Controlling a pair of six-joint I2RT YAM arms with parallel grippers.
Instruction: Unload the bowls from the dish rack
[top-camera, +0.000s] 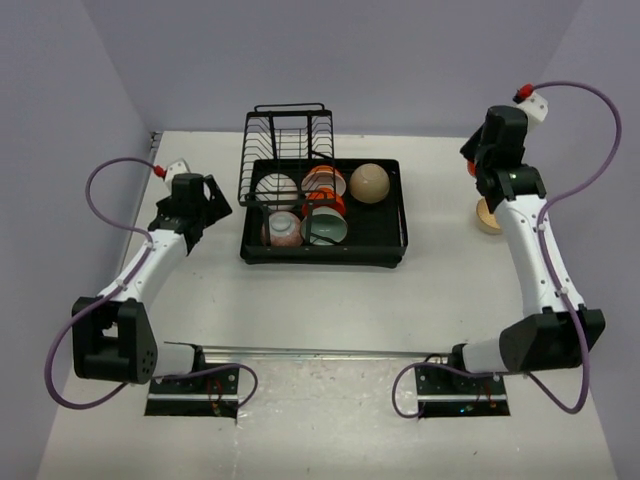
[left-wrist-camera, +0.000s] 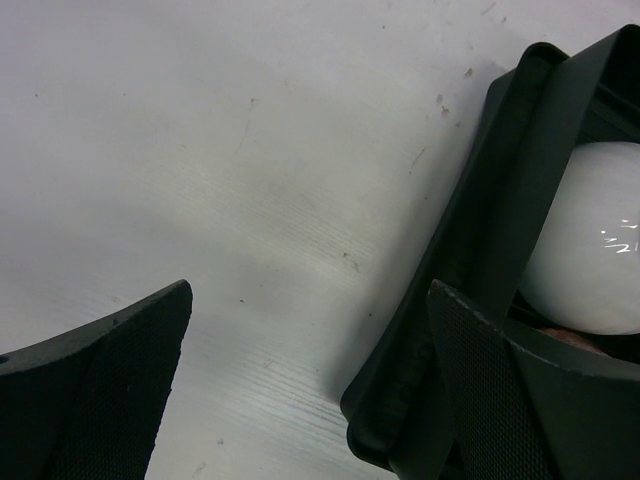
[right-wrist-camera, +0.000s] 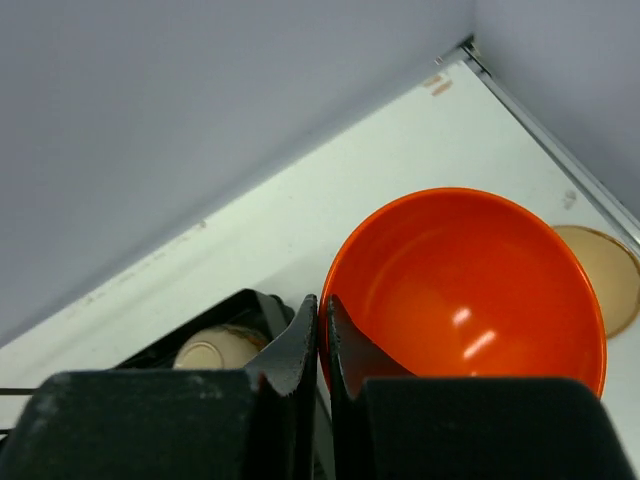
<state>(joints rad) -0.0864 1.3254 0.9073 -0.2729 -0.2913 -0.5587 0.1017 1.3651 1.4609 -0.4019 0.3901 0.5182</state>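
Right gripper (right-wrist-camera: 322, 312): pinched on the rim of an orange bowl (right-wrist-camera: 470, 290), near a tan bowl (right-wrist-camera: 605, 275) on the table (top-camera: 450, 300), right of the rack (top-camera: 395, 245). Left gripper (left-wrist-camera: 310, 300): spread wide, empty, just left of the rack, which holds several bowls (top-camera: 369, 183).

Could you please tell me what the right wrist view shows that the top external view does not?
Only the right wrist view: the inside of the orange bowl, its rim pinched in the shut right gripper. Only the top external view: the open left gripper beside the whole dish rack. Both: the tan bowl on the table and the beige bowl in the rack.
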